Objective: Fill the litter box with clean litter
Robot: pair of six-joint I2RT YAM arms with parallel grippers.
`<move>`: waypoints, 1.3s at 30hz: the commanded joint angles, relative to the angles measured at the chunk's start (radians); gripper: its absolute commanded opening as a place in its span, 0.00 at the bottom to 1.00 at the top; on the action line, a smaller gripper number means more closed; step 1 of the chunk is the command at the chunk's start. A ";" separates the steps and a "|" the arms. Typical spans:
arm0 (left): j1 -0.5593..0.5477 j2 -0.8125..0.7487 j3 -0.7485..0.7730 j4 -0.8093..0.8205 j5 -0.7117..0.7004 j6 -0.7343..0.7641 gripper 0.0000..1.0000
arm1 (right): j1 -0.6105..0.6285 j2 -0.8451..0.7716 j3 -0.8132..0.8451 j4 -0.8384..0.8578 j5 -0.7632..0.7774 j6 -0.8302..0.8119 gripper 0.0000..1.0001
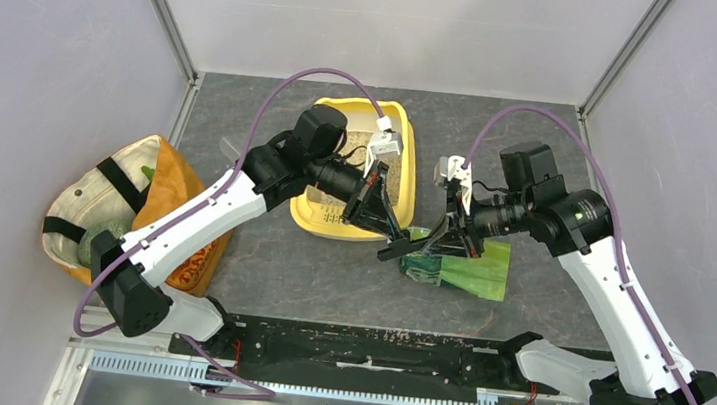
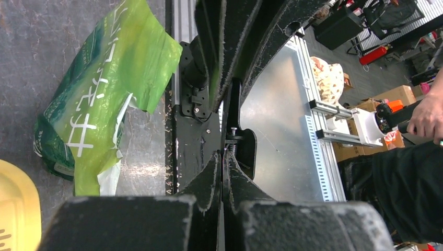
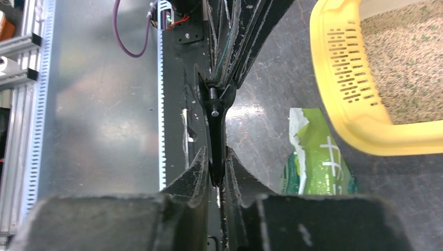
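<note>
Pinching a thin black piece point(image 3: 215, 112) from opposite sides with left gripper point(image 2: 222, 168) and right gripper point(image 3: 217, 175), fingers clamped tight on it. Holding tan litter point(image 3: 412, 63) in the litter box point(image 1: 407, 172), on the table point(image 1: 327, 275) just beside the green bag point(image 1: 476, 271).

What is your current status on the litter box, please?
Left gripper and right gripper both shut on one black tool. Litter box holds clean litter. Green bag lies beside box, below grippers.
</note>
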 commanded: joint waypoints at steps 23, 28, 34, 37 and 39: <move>-0.054 -0.165 -0.126 0.231 -0.219 0.017 0.87 | 0.009 -0.077 -0.052 0.105 0.035 0.072 0.00; -0.082 -0.155 -0.129 0.213 -0.238 0.050 0.76 | 0.007 -0.086 -0.057 0.103 0.042 0.077 0.00; -0.083 -0.146 -0.128 0.190 -0.227 0.064 0.60 | 0.007 -0.084 -0.056 0.102 0.047 0.079 0.00; -0.085 -0.147 -0.129 0.185 -0.223 0.068 0.59 | 0.008 -0.080 -0.055 0.102 0.049 0.082 0.00; -0.087 -0.146 -0.128 0.182 -0.221 0.072 0.58 | 0.008 -0.077 -0.054 0.102 0.052 0.084 0.00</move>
